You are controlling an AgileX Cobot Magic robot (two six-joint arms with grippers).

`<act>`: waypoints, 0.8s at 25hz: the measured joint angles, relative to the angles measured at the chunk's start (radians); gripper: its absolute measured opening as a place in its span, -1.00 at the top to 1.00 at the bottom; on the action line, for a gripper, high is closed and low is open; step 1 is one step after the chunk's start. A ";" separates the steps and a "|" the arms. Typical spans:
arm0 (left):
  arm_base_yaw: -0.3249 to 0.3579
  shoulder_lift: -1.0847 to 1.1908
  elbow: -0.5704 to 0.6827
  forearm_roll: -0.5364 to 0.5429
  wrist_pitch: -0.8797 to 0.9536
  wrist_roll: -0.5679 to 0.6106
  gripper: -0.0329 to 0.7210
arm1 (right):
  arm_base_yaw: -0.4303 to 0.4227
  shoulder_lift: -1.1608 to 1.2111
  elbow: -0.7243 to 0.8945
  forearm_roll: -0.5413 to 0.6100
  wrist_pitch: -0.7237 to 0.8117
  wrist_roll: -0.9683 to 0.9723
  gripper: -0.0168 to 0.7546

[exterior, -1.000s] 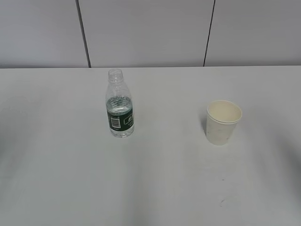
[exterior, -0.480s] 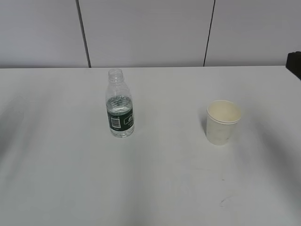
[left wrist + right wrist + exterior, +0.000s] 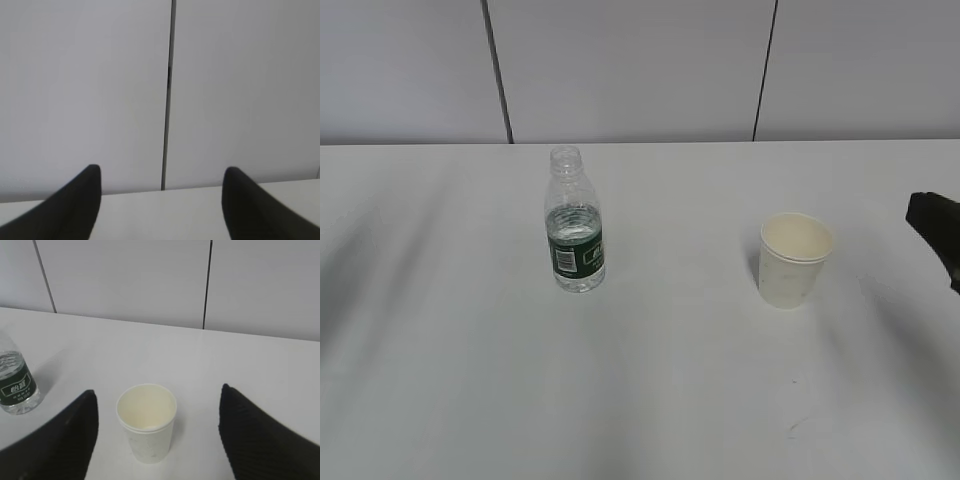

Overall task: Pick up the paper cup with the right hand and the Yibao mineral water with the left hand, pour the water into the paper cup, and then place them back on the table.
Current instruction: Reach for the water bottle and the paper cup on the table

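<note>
step: approach, nothing picked up yet | right hand spread wide, paper cup framed between | left hand also spread | next: cup to be closed on, probably

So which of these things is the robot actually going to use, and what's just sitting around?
Part of the job:
- paper cup, upright, nothing visible inside
- Yibao mineral water, capless, partly full
- right gripper, open, facing the cup
- left gripper, open, aimed at the wall
- table, where both stand

Just lying about:
- nothing else; only the panelled wall behind
</note>
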State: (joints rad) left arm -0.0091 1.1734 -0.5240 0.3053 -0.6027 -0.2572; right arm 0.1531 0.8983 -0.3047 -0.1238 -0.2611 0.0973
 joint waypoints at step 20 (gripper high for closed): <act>0.000 0.001 0.185 0.085 -0.131 -0.025 -0.33 | 0.000 0.262 0.111 0.007 -0.334 0.000 -0.56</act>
State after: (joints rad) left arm -0.0091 1.1744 -0.3390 0.3902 -0.7336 -0.2820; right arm 0.1531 1.1605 -0.1942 -0.1171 -0.5949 0.0973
